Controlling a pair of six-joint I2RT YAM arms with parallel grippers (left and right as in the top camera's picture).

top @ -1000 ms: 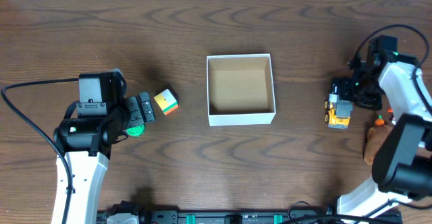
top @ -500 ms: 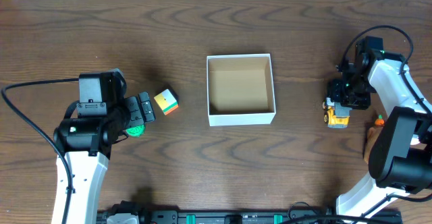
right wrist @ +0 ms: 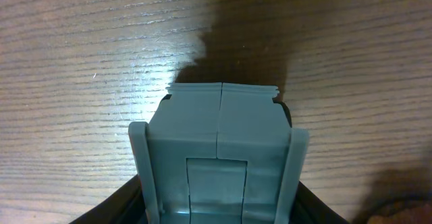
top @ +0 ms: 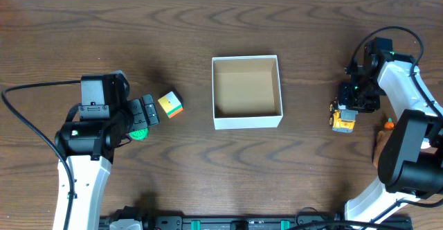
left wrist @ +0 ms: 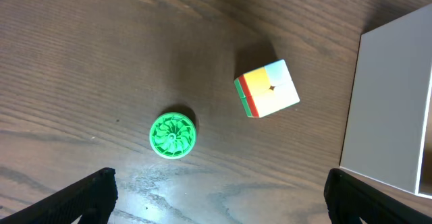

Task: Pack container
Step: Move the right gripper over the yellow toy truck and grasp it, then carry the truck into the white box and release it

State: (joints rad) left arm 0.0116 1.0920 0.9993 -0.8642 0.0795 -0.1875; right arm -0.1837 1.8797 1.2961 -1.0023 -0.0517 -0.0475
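Holds yellow truck (top: 344,121) at frame right, with right gripper (right wrist: 221,89) partly closed around it; left gripper (left wrist: 219,191) spread.

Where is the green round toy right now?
Left side of the table: in the left wrist view the green round toy lies flat, down-left of the multicoloured cube and apart from it; the container is farther right.

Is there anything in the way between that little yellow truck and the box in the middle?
Nothing visible stands in the way. Only bare table lies between the yellow truck and the container.
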